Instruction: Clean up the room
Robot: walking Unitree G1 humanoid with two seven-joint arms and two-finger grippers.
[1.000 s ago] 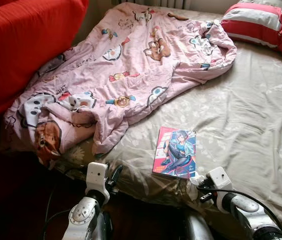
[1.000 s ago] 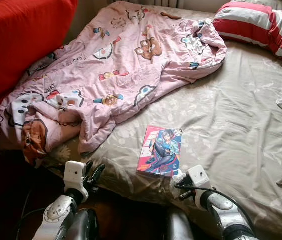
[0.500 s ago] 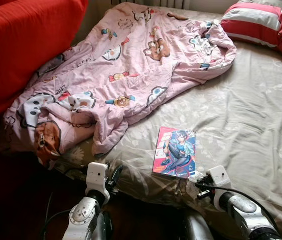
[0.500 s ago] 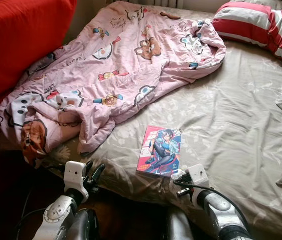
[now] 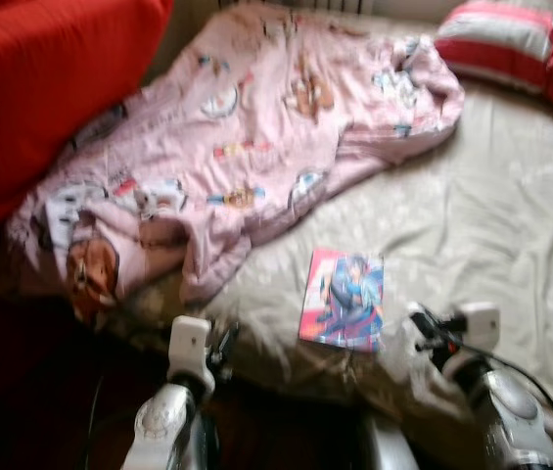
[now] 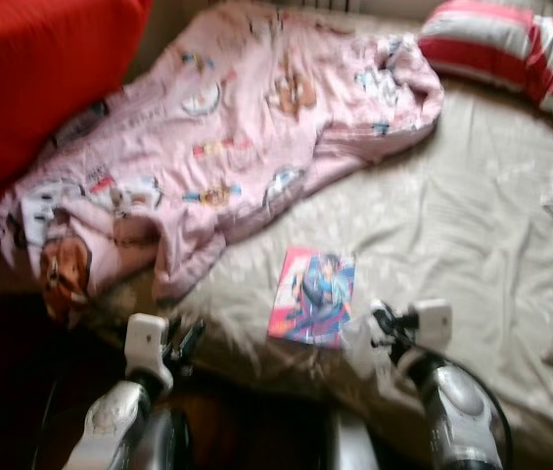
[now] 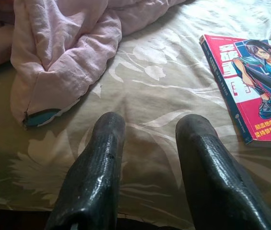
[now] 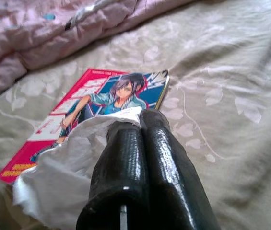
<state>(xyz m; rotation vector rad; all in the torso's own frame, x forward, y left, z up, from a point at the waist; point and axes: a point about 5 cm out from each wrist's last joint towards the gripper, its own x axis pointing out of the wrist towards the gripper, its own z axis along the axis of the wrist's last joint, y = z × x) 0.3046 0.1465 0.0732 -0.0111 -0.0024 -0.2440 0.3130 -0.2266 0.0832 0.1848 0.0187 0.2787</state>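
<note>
Tissue (image 8: 61, 167), crumpled and white, is pinched between the closed fingers of the right gripper (image 8: 142, 122), low and right of centre in the head views, above the bed edge. Comic book (image 5: 343, 299) lies flat just beside it, toward frame centre, its long axis running up the frame. Left gripper (image 7: 147, 125), fingers parted and empty, hovers over the floral sheet (image 7: 149, 86); the right arm is nearer the book. Pink quilt (image 5: 247, 127) fills the upper left.

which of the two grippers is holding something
The right gripper: its fingers are shut on a crumpled white tissue, just by the book. The left gripper is open with nothing between its fingers.
</note>
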